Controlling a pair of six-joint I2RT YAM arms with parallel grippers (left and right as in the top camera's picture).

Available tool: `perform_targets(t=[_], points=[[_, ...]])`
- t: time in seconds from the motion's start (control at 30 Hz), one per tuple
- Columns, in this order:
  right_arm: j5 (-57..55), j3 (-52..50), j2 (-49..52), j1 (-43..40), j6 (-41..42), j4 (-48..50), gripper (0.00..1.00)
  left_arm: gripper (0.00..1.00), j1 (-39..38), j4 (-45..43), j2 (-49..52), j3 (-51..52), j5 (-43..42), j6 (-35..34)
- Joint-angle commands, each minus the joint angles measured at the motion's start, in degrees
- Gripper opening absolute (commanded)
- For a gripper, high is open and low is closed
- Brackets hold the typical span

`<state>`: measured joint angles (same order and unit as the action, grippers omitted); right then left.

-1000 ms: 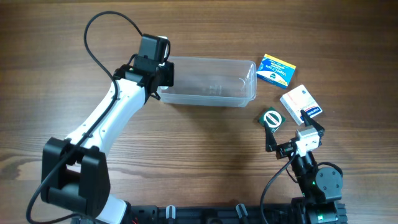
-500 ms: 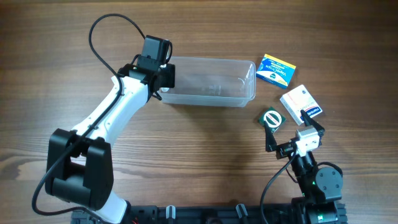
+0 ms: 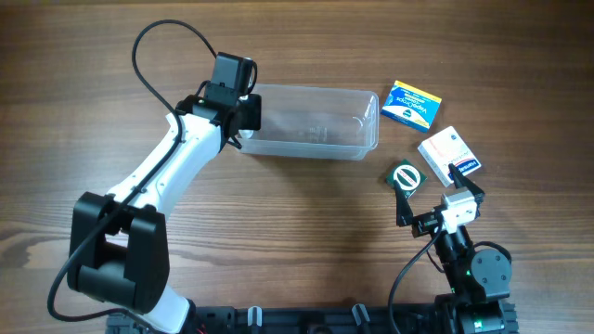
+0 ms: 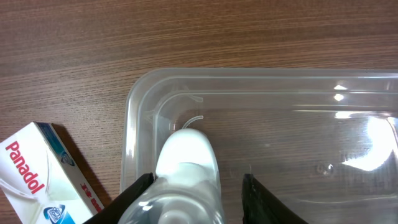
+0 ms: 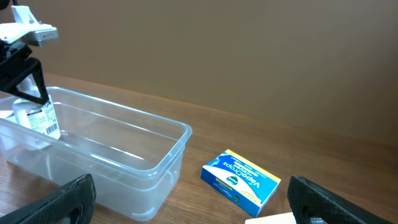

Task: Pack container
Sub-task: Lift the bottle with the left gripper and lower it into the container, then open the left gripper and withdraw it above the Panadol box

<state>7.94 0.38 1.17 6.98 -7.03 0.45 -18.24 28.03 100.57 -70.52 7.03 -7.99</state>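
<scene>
As the left pincer [image 4: 198, 182] sits loose around a clear-capped white bottle [image 4: 186, 155] inside the clear rectangular plastic container [image 3: 320, 148] toward the counter's far edge, the drop looks done and next comes a straight lift away.

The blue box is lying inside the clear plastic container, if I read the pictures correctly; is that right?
Not quite: the blue box is lying on the table outside the clear plastic container, just beyond its right end. The overhead view shows this.
</scene>
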Motion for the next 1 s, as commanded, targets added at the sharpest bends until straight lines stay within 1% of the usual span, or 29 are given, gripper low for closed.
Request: perform_targets(t=[0.0,0.17,0.27,0.33,0.4,0.43,0.47,0.57,0.73,0.77,0.83,0.93,0.97], points=[[1.11,-0.09,-0.37,0.13,-0.48,0.31,1.00,0.46,0.09,-0.22,-0.02,-1.49,0.55,0.07],[1.11,-0.09,-0.37,0.13,-0.50,0.28,1.00,0.47,0.11,-2.84,-0.39,-1.51,1.09,0.35],[1.11,-0.09,-0.37,0.13,-0.48,0.31,1.00,0.51,0.09,-3.45,-1.44,-1.51,3.26,0.33],[1.11,-0.09,-0.37,0.13,-0.48,0.31,1.00,0.53,0.11,-3.41,-2.05,-1.51,6.34,0.33],[1.11,-0.09,-0.37,0.13,-0.48,0.28,1.00,0.59,0.11,-3.39,-2.54,-1.51,9.53,0.33],[1.11,-0.09,-0.37,0.13,-0.48,0.31,1.00,0.60,0.11,-3.39,-2.78,-1.51,10.58,0.33],[1.11,-0.09,-0.37,0.13,-0.48,0.28,1.00,0.62,0.11,-3.43,-3.15,-1.51,10.91,0.33],[1.11,-0.09,-0.37,0.13,-0.48,0.31,1.00,0.63,0.15,-4.61,-4.85,-1.51,10.80,0.26],[1.11,-0.09,-0.37,0.13,-0.50,0.28,1.00,0.70,0.15,-5.18,-9.99,-1.51,8.46,-0.15],[1.11,-0.09,-0.37,0.13,-0.48,0.28,1.00,0.72,0.15,-5.16,-11.26,-1.51,8.48,-1.11],[1.11,-0.09,-0.37,0.13,-0.50,0.31,1.00,0.73,1.09,-4.55,-13.62,-1.51,8.55,-6.82],[1.11,-0.09,-0.37,0.13,-0.50,0.31,1.00,0.73,5.11,-0.02,-16.20,-1.51,8.46,-19.91],[1.11,-0.09,-0.37,0.13,-0.46,0.28,1.00,0.75,8.48,3.91,-16.85,-1.51,8.41,-25.88]])
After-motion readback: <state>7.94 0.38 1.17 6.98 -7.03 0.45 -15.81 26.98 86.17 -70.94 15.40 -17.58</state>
